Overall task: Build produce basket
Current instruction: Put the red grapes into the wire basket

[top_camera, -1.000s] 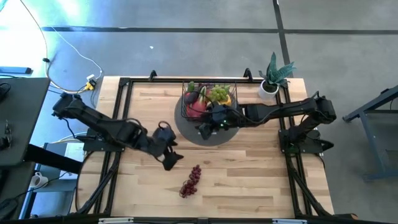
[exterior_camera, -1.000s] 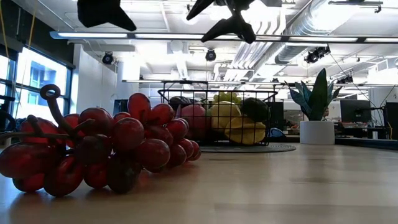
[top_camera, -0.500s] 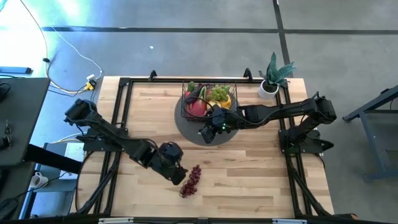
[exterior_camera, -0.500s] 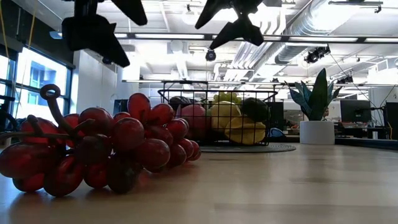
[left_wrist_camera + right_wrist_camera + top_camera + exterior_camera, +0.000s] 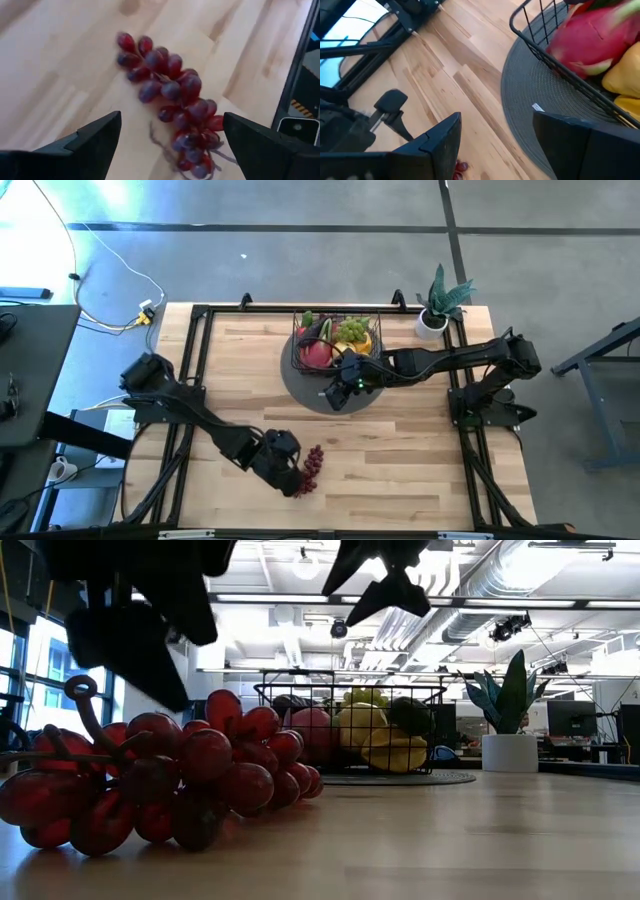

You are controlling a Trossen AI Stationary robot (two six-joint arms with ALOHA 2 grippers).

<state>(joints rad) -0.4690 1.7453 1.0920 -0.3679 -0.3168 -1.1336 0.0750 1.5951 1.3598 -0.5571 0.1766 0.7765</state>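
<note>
At the tabletop's (image 5: 400, 470) six o'clock, left gripper (image 5: 296, 483) straddles red grapes (image 5: 311, 467), fingers apart; right gripper (image 5: 335, 394) gapes empty beside basket (image 5: 300, 350).

Bare surface (image 5: 420, 460) lies open across the near right half. The red grape bunch (image 5: 309, 468) sits near the front edge with the left gripper (image 5: 288, 477) spread wide over it. The basket (image 5: 335, 340) on its grey disc (image 5: 305, 392), the right gripper (image 5: 338, 394) and the potted plant (image 5: 440, 302) crowd the far side.

Grey concrete floor (image 5: 300, 260), exposed white ceiling ducts (image 5: 480, 580), strip lights, bright window (image 5: 60, 670), light wood tabletop (image 5: 400, 450).
</note>
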